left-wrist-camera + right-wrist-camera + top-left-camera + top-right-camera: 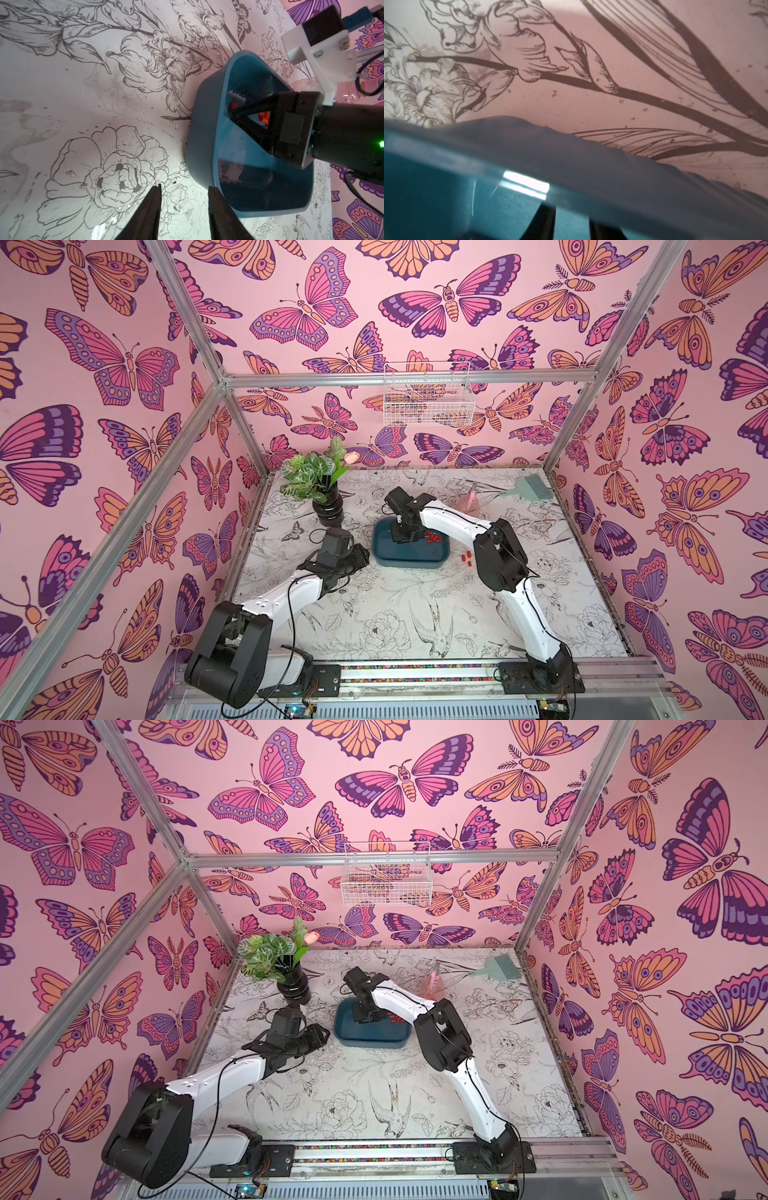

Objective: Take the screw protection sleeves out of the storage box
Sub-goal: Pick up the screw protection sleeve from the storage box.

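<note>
The teal storage box [409, 560] [370, 1039] lies mid-table. Several red screw protection sleeves [432, 536] [393, 1018] lie in a cluster inside it, and three more [466, 557] rest on the table just right of it. My right gripper [401, 537] [365, 1017] reaches down into the box beside the cluster. In the left wrist view a red sleeve [233, 105] sits between its fingertips. The right wrist view shows only the blurred box wall [571, 158] hiding those tips. My left gripper [184, 188] [360, 558] hovers open and empty at the box's left end.
A black vase with a plant [328, 508] stands behind the left arm. A pink spray bottle [471, 501] and a green brush [530, 488] lie at the back right. A white wire basket [428, 406] hangs on the back wall.
</note>
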### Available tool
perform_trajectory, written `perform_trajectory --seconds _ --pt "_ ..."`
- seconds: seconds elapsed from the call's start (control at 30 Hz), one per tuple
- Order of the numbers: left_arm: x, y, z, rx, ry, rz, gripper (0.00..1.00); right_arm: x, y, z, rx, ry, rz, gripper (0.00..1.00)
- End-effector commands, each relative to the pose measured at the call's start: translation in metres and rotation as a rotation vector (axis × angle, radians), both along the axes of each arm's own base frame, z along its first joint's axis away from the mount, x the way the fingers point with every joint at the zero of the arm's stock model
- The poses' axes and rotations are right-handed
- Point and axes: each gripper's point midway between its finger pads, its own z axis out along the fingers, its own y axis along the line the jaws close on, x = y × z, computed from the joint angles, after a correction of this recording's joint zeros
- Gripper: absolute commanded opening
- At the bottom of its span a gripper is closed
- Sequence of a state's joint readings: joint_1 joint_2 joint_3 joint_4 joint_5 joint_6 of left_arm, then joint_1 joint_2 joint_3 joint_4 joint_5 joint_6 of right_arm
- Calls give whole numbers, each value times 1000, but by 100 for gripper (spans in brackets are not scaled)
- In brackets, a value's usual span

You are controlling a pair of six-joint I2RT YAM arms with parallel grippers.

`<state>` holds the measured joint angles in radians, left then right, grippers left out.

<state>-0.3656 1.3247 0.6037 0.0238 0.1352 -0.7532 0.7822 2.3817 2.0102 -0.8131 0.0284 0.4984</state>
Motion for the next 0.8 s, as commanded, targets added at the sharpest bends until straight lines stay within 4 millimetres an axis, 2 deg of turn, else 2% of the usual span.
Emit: perform_trajectory --seconds 0.0,0.23,0.77 --pt "1 1 -3 -6 11 4 42 4 0 0 -3 12 -7 31" --pt "1 0 -3 -8 14 2 42 6 0 -2 -2 17 -6 30" --pt "1 1 -2 -10 9 1 41 5 -1 -8 -4 33 1 22"
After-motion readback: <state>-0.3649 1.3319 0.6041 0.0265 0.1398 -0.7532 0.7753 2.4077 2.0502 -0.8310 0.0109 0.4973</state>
